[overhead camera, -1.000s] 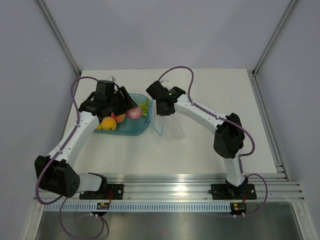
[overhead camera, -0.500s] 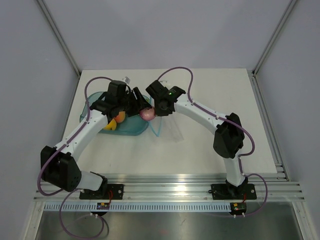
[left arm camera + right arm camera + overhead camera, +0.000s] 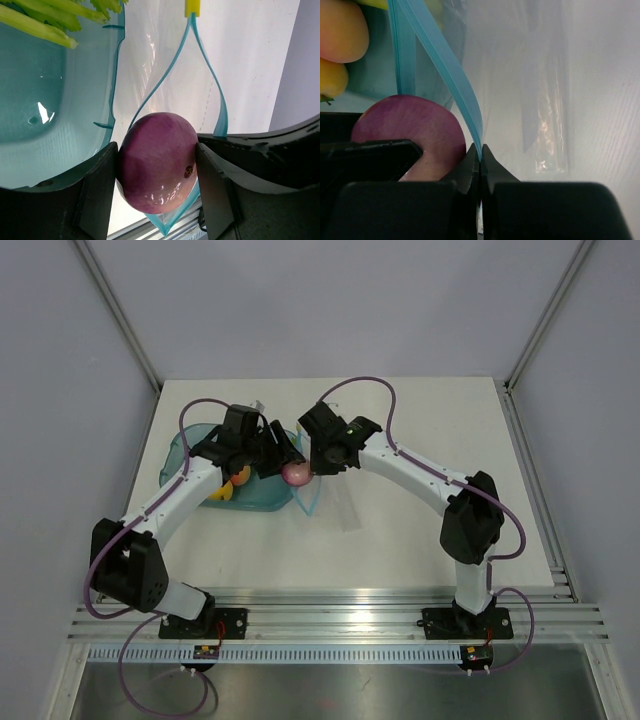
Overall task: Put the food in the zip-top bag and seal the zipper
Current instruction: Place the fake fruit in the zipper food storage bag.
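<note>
My left gripper [image 3: 157, 177] is shut on a pink-purple rounded food piece [image 3: 157, 170], held over the open mouth of the zip-top bag [image 3: 175, 75]. It shows in the top view [image 3: 296, 473] too. My right gripper [image 3: 480, 152] is shut on one light-blue zipper strip [image 3: 455, 80] and lifts that edge of the bag [image 3: 335, 502]. The two strips spread apart into a loop [image 3: 202, 55]. Orange and yellow pieces [image 3: 232, 483] and green stalks [image 3: 45, 20] lie in the teal tray [image 3: 190, 445].
The teal translucent tray [image 3: 45, 125] lies just left of the bag mouth. A yellow slider [image 3: 192, 7] sits at the far end of the zipper. Grey walls close the table at the back and sides.
My left gripper has carried the pink-purple piece from the tray rightward to the bag mouth. My right gripper stays shut on the zipper strip, its elbow shifted right.
</note>
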Controlling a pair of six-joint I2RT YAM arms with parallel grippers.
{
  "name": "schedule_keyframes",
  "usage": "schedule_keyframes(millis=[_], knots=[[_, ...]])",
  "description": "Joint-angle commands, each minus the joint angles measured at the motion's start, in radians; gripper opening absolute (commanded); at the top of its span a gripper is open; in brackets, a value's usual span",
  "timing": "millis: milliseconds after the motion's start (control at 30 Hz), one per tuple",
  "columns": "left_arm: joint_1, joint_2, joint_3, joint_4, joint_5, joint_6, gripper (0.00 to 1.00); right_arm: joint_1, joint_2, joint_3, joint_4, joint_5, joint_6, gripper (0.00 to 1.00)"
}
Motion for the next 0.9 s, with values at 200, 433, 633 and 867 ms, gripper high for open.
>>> schedule_keyframes(millis=[200, 433, 633, 867], knots=[[-0.027, 0.041, 0.038, 0.004, -0.057, -0.011, 0.21, 0.012, -0.069, -0.003, 0.081, -0.099, 0.024, 0.0], [-0.064, 0.072, 0.092, -0.046, -0.099, 0.015, 0.66, 0.012, -0.075, -0.013, 0.083, -0.094, 0.026, 0.0], [-0.064, 0.003, 0.144, -0.091, -0.043, 0.101, 0.84, 0.011, -0.084, -0.042, 0.064, -0.047, 0.024, 0.0], [-0.026, -0.114, 0.244, -0.278, -0.034, 0.269, 0.97, 0.0, -0.119, -0.083, 0.064, -0.005, 0.027, 0.0]])
